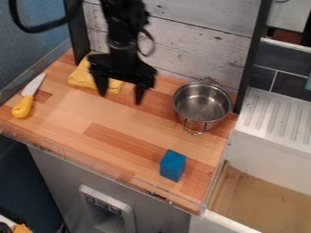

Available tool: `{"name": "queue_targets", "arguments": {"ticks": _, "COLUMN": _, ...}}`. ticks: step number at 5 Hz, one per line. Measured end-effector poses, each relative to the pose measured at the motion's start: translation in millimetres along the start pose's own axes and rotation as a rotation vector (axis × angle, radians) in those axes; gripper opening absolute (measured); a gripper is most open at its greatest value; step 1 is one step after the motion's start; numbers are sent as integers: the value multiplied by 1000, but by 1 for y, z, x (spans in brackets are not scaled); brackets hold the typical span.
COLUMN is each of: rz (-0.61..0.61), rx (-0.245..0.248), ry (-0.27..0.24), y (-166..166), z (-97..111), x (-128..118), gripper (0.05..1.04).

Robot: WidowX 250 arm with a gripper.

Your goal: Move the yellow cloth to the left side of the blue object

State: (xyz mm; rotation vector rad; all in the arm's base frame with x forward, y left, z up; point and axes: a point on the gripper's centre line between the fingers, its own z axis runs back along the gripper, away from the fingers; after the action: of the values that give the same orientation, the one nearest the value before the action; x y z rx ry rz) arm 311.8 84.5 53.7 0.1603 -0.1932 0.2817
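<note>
A toy kitchen: wooden counter, metal pot at two o'clock, knife at nine, ridged white draining board at three, probably a sink between four and five.

Soft, fairly bright light covers the counter and glints on the metal pot, the lower left dim.

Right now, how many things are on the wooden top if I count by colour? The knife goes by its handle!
Yellow: 2, the cloth and the knife
Silver: 1, the pot
Blue: 1, the block
Total: 4
</note>
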Motion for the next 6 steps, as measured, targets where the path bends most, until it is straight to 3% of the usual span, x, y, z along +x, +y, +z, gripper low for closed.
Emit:
{"name": "queue_targets", "arguments": {"ticks": 1, "rz": 39, "rx": 44, "ry": 24, "y": 19, "z": -22, "x": 24, "gripper": 1001}}
{"name": "queue_targets", "arguments": {"ticks": 2, "rz": 84, "rx": 74, "ry": 7, "y": 43, "z": -33, "x": 53, "gripper": 1001}}
{"name": "queue_targets", "arguments": {"ticks": 3, "rz": 121, "rx": 54, "ry": 10, "y": 53, "z": -44, "x": 72, "gripper": 1001}}
{"name": "queue_targets", "arguments": {"ticks": 5, "rz": 184, "rx": 71, "ry": 32, "y": 74, "z": -70, "x": 92, "gripper": 1001}}
{"name": "queue_targets", "arguments": {"ticks": 6, "rz": 170, "rx": 92, "ry": 12, "y": 77, "z": -76, "x": 98, "gripper": 1001}}
